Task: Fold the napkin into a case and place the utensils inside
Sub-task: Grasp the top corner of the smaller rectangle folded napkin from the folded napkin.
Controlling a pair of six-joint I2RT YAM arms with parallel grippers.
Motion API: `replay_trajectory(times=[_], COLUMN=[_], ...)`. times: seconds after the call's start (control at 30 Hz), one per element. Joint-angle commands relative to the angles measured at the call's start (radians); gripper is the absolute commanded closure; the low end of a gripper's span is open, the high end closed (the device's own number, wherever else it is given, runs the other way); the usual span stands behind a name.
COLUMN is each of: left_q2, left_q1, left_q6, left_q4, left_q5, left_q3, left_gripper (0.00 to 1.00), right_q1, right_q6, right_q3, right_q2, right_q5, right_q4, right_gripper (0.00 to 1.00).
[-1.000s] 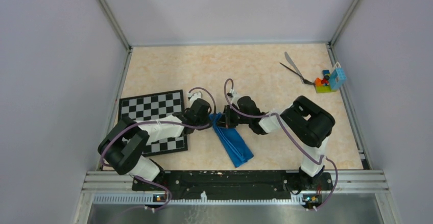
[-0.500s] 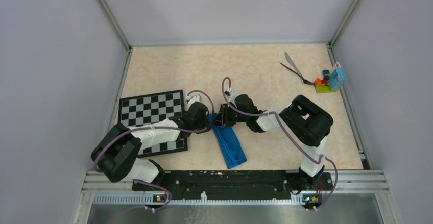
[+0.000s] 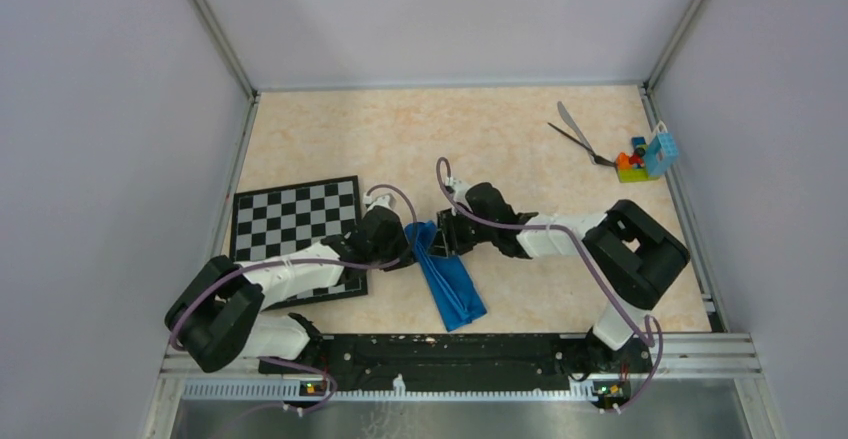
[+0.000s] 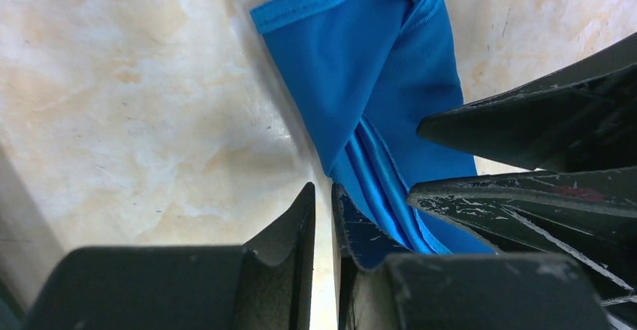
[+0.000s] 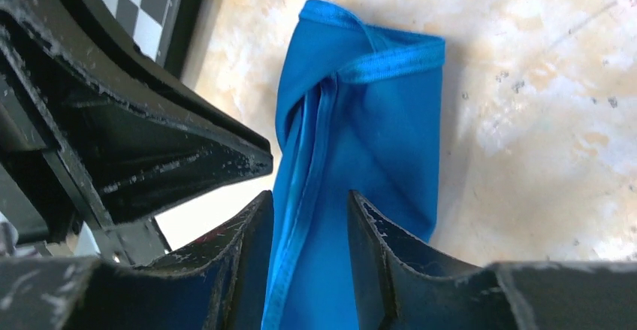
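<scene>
The blue napkin point(image 3: 447, 277) lies on the table folded into a narrow oblong strip; it also shows in the left wrist view point(image 4: 375, 97) and the right wrist view point(image 5: 360, 142). My left gripper point(image 3: 403, 246) rests at the strip's far left edge, its jaws point(image 4: 323, 202) closed to a thin slit with only table between them. My right gripper point(image 3: 441, 240) sits over the strip's far end, its jaws point(image 5: 308, 217) apart with the cloth lying between them. The silver knife point(image 3: 570, 122) and thin black utensil point(image 3: 577, 141) lie at the far right.
The chessboard point(image 3: 295, 224) lies left of the napkin, under the left arm. Colourful toy blocks point(image 3: 630, 164) and a small light-blue box point(image 3: 660, 152) sit by the right wall beside the utensils. Walls enclose the table on three sides.
The folded napkin slid slightly left with both grippers at its far end. The right arm's elbow swung out to the right and the left arm's elbow drew further left.
</scene>
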Motion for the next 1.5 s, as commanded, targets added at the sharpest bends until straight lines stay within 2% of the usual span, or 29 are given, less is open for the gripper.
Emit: replay_trajectory(times=[0.0,0.3,0.43,0.53,0.73,0.87,0.9,1.07,1.27,1.47], left_q2=[0.003,0.019,0.022,0.022,0.027,0.024,0.023,0.025,0.034,0.021], left_q1=[-0.014,-0.042,-0.048,-0.049,-0.054,-0.058,-0.06,-0.067,-0.088,-0.096], left_q6=[-0.03,-0.111,-0.125,-0.133,-0.146,-0.162,-0.167,-0.173,-0.187,-0.184], left_q4=[0.08,0.172,0.198,0.209,0.232,0.251,0.258,0.264,0.28,0.249], left_q5=[0.063,0.06,0.067,0.064,0.066,0.06,0.06,0.049,0.033,-0.011], left_q3=[-0.026,-0.091,-0.109,-0.12,-0.139,-0.156,-0.16,-0.161,-0.16,-0.158], left_gripper=[0.83,0.91,0.92,0.93,0.94,0.95,0.95,0.96,0.96,0.97], right_q1=[0.026,0.139,0.184,0.216,0.251,0.252,0.252,0.251,0.242,0.199], right_q6=[-0.128,-0.213,-0.242,-0.26,-0.278,-0.267,-0.256,-0.156,-0.031,0.063], right_q3=[-0.033,-0.027,-0.01,-0.003,0.044,0.068,0.078,0.114,0.092,0.003], right_q2=[-0.085,-0.07,-0.037,-0.025,0.014,0.007,0.002,-0.06,-0.014,0.034], right_q5=[0.032,0.222,0.365,0.43,0.5,0.501,0.496,0.407,0.328,0.327], right_q4=[-0.039,-0.04,-0.06,-0.067,-0.097,-0.101,-0.107,-0.124,-0.025,0.11], right_gripper=[0.59,0.57,0.57,0.61,0.77,0.98,1.0,1.0,1.0,1.0])
